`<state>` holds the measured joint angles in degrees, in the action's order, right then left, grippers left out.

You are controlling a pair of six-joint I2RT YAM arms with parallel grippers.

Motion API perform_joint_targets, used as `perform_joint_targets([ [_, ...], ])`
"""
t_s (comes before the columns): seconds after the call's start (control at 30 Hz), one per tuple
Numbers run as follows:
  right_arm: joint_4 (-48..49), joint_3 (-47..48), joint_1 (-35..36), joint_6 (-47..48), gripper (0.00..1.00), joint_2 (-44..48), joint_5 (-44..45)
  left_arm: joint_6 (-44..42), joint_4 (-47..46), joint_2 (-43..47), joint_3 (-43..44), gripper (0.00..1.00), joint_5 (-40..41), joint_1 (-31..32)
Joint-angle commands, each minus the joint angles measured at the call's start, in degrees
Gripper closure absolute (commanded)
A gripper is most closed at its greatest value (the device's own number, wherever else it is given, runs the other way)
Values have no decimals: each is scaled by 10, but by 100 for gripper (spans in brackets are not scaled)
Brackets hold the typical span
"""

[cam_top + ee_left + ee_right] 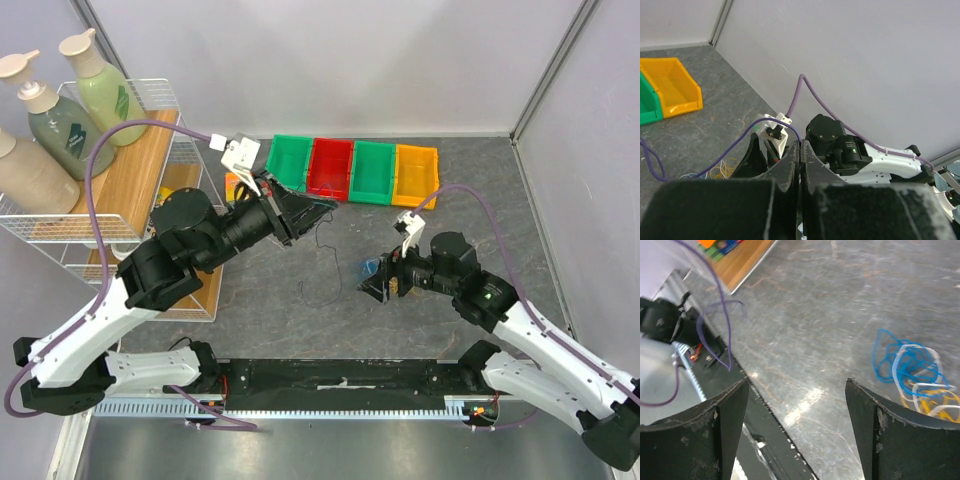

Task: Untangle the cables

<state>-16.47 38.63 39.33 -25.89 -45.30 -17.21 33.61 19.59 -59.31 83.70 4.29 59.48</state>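
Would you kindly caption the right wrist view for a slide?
Open right tool over the table: blue, white and yellow cables tangled together, a purple cable dangling apart.

bins [355, 170]: row at far edge | rack [135, 180]: left of bins | cables [910, 370]: on table [450, 200], beside right claw [796, 390]

left arm [80, 345], right arm [545, 350]: white links, black joints | hoses [92, 175]: mauve | end effector fingers [715, 432]: black

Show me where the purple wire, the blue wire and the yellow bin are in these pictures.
purple wire [730, 150], left wrist view, on its slanting middle stretch.
blue wire [907, 360], right wrist view, on the crossing loops of the tangle.
yellow bin [670, 87], left wrist view, on its bare inner floor.
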Motion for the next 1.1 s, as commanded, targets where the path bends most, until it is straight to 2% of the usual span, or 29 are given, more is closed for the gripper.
perform_joint_targets([
  [0.0, 119, 0, 21, -16, 14, -4, -115, 30, -12, 32, -13, 98, 6, -2],
  [0.13, 223, -12, 52, -61, 14, -15, -110, 32, -12, 44, -21, 98, 13, -2],
  [0.43, 304, -12, 103, -104, 18, -88, -57, 37, -13, 46, -12, 98, 14, -2],
  [0.47, 304, -14, 111, -107, 22, -92, -43, 37, -12, 45, -11, 98, 13, -1],
  [0.57, 314, -29, 132, -122, 47, -99, -15, 32, -13, 43, -1, 98, 18, -2],
  [0.7, 343, -66, 147, -145, 76, -89, 6, 22, -11, 43, 5, 98, 26, -2],
  [0.83, 312, -68, 152, -138, 100, -62, 25, 17, 2, 47, -9, 98, 37, -2],
  [1.07, 202, -29, 155, -87, 100, -63, 32, 16, 69, 53, -84, 98, 42, -1],
])
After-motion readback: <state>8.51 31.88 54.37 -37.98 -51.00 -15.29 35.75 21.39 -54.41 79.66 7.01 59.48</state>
